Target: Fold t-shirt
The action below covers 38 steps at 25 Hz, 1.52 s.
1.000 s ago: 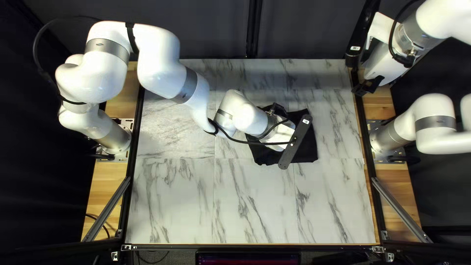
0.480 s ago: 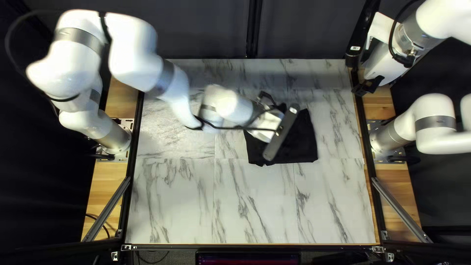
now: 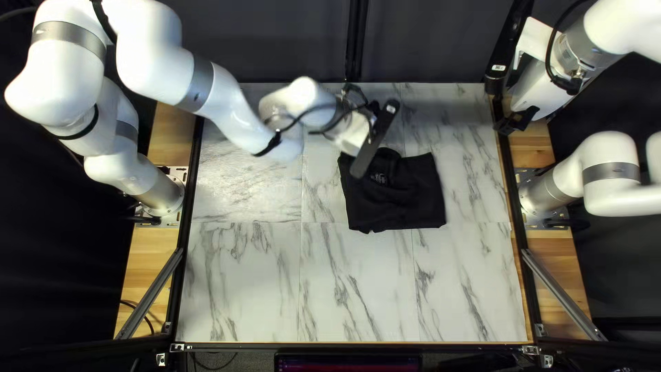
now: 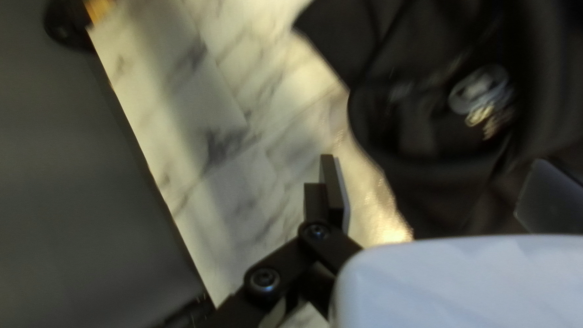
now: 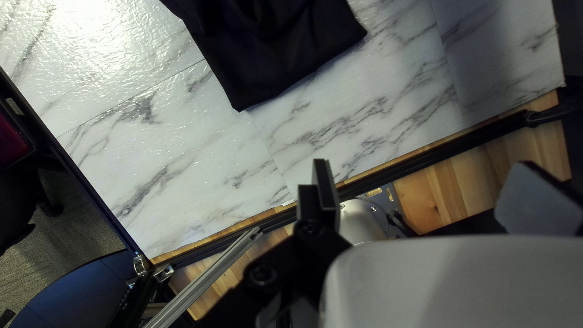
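With left pincer (image 4: 434, 182) hanging wide and empty, closer than equally wide right pincer (image 5: 426, 182), finding black t-shirt (image 3: 413, 200) lying about midway between near and far edges, just right of centre on table (image 3: 241, 289), and stretching lengthwise left to right.

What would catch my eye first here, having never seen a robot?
Probably the black T-shirt, dark against the pale marble-patterned tabletop, right of its middle in the top left view. Next, the big white arm reaching in from the left, its open pincer near the shirt's far edge.
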Tool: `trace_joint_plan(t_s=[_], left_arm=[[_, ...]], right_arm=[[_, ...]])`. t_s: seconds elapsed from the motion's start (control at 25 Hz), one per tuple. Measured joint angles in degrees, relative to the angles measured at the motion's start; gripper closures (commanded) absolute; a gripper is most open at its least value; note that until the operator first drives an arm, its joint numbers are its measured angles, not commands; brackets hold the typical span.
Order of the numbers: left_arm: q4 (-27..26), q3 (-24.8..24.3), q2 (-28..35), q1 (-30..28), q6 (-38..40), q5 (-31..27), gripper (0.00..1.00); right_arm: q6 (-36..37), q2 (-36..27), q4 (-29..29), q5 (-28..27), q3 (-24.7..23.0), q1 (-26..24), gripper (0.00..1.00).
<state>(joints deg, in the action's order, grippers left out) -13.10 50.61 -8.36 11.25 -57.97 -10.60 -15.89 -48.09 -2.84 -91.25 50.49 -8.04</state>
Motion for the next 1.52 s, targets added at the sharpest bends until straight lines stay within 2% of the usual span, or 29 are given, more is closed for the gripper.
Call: trace_joint_plan(t_s=[0.2,0.6,1.0,1.16,1.28,1.4,1.52], left_arm=[[-4.8,3.8,-3.2,3.3,-6.0,-5.8,0.0],[-12.5,9.9,-10.0,1.5,-12.3,-6.1,0.0],[-10.9,25.1,-20.9,2.0,-13.7,-11.6,0.0],[-9.6,28.7,-23.6,2.2,-12.7,-13.0,0.0],[-9.2,29.6,-24.6,1.9,-12.1,-13.3,0.0],[-9.3,30.1,-25.4,1.6,-11.8,-13.3,0.05],[-9.6,30.6,-26.3,1.2,-11.7,-13.4,0.21]], right_arm=[[0.0,0.0,0.0,0.0,0.0,0.0,0.0],[0.0,0.0,0.0,0.0,0.0,0.0,0.0],[0.0,0.0,0.0,0.0,0.0,0.0,0.0],[0.0,0.0,0.0,0.0,0.0,0.0,0.0],[0.0,0.0,0.0,0.0,0.0,0.0,0.0],[0.0,0.0,0.0,0.0,0.0,0.0,0.0],[0.0,0.0,0.0,0.0,0.0,0.0,0.0]])
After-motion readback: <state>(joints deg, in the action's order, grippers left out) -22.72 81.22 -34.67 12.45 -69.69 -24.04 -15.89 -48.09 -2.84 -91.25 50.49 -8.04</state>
